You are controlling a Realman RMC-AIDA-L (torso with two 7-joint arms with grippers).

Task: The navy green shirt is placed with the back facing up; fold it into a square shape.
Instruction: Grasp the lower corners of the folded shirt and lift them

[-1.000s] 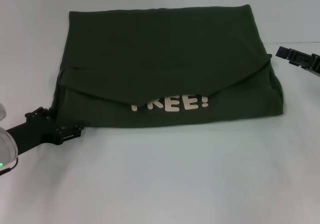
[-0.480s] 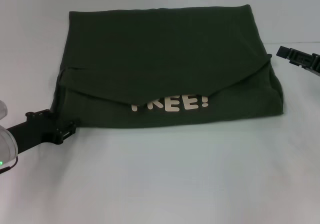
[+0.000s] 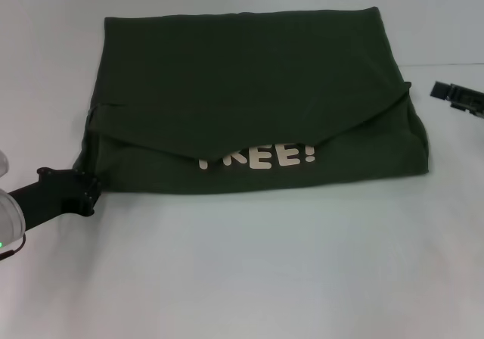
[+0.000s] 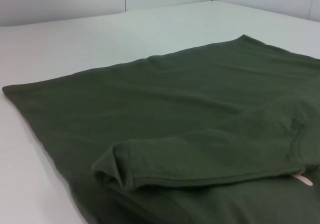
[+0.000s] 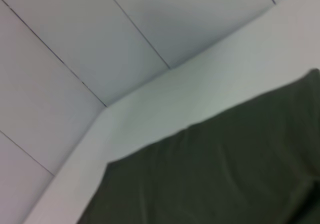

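The navy green shirt lies folded into a rough rectangle on the white table. A flap is folded over its front and partly covers pale lettering. My left gripper is low on the table, at the shirt's near-left corner and closing on the cloth. My right gripper hangs off the shirt's right edge, apart from the cloth. The left wrist view shows the shirt with a folded sleeve hem lying on top. In the right wrist view the shirt lies below the table's far edge.
White tabletop stretches in front of the shirt and on both sides. Pale wall panels rise behind the table's far edge.
My left gripper has begun closing at the shirt's near-left corner. The right gripper has slid right toward the picture's edge. The shirt has not moved.
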